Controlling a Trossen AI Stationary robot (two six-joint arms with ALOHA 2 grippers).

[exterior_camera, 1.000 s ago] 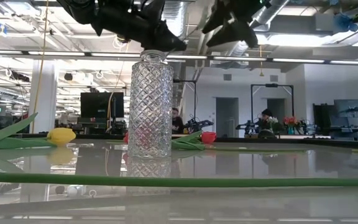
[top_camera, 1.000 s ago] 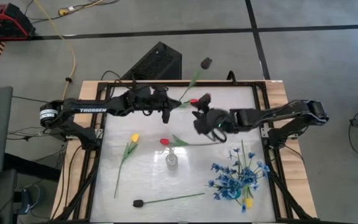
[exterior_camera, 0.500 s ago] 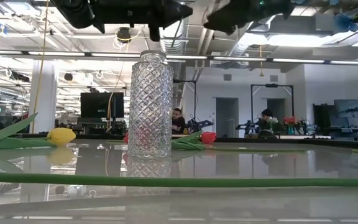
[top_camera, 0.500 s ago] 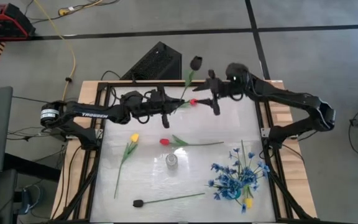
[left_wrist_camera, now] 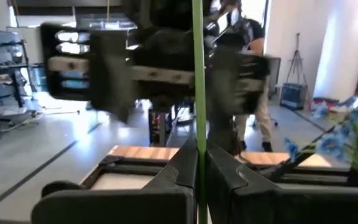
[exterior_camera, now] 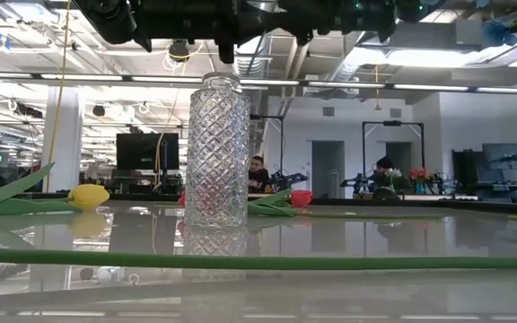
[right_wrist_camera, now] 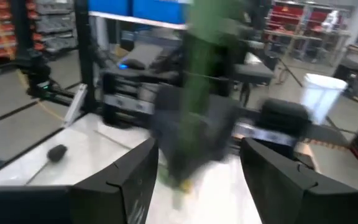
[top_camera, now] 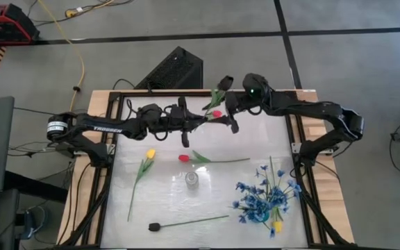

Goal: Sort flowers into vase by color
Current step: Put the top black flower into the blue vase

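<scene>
The left gripper (top_camera: 198, 119) is held above the far part of the table (top_camera: 165, 201), clenched on the green stem of a flower (top_camera: 214, 97) that runs up and away from it toward the table's far edge, ending in a dark head at the rim. The left wrist view shows this plainly: the two dark fingers (left_wrist_camera: 182, 168) are pressed together with the thin stem (left_wrist_camera: 197, 74) caught between them and standing straight up out of the grip.

The right gripper (top_camera: 230, 119) hangs just beside the left one, facing it across the same stem, with its fingers spread wide. In the right wrist view, the green stem (right_wrist_camera: 205, 68) lies between the parted fingers (right_wrist_camera: 132, 180), though blur makes it hard to say whether either finger touches it. A small red spot sits between the two grippers in the high view; what it is cannot be made out.

The other flowers lie on the table well apart from both grippers: a yellow tulip (top_camera: 149, 153) toward the left side, a red tulip (top_camera: 184, 158) near the middle with its stem pointing right, a black-headed stem (top_camera: 186, 223) along the near edge, and a bushy blue spray (top_camera: 262, 198) at the near right. A clear cut-glass vase (top_camera: 192, 180) stands upright just in front of the red tulip.
</scene>
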